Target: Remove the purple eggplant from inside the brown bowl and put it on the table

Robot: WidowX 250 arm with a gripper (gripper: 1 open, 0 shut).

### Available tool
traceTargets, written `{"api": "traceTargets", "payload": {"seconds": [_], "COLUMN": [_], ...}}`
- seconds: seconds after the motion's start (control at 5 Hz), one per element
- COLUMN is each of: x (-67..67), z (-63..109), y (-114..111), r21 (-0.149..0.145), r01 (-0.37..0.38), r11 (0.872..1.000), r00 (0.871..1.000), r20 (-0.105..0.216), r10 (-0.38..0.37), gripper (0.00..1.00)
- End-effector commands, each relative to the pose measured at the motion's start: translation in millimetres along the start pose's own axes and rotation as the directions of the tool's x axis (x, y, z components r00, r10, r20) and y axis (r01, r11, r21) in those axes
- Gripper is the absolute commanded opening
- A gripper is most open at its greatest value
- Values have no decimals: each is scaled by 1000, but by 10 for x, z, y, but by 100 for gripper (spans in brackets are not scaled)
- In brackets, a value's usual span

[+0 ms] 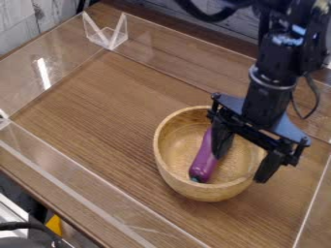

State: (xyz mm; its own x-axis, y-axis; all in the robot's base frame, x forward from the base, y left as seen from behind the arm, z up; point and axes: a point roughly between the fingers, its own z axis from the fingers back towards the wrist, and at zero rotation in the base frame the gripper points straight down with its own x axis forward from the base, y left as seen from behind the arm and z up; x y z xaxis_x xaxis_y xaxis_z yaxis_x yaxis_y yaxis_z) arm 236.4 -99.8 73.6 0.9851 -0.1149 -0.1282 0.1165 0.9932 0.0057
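Wood-grain brown table (104,107), clear acrylic walls around edges. Round light-brown wooden bowl (175,177) sits right of centre on table. Glossy purple toy eggplant (203,159) lies inside bowl, only item in it, partly hidden behind gripper finger. Black gripper (249,152) points down over bowl, jaws spread wide, straddling the bowl's right rim, gripping nothing. Task barely begun: nothing lifted. Left to do: close on eggplant, lift clear of rim, set down on bare table.

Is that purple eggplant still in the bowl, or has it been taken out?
Still in. The purple eggplant lies inside the brown bowl, and the open claw stands spread above it, holding nothing.
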Motion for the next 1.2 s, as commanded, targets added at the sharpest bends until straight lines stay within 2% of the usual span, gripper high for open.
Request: {"api": "traceTargets", "payload": {"seconds": [0.0, 0.4, 0.8, 1.0], "x": [55, 40, 191, 257], "z": [-21, -50, -199, -58], "y": [56, 48, -102, 1], "r21": [-2, 6, 13, 12], "r01": [-29, 8, 44, 12], "r11": [1000, 1000, 999, 1000], "r00": [999, 999, 998, 998], "r20": [35, 44, 54, 66], "r10": [29, -9, -45, -13], "gripper": [0, 0, 0, 0]}}
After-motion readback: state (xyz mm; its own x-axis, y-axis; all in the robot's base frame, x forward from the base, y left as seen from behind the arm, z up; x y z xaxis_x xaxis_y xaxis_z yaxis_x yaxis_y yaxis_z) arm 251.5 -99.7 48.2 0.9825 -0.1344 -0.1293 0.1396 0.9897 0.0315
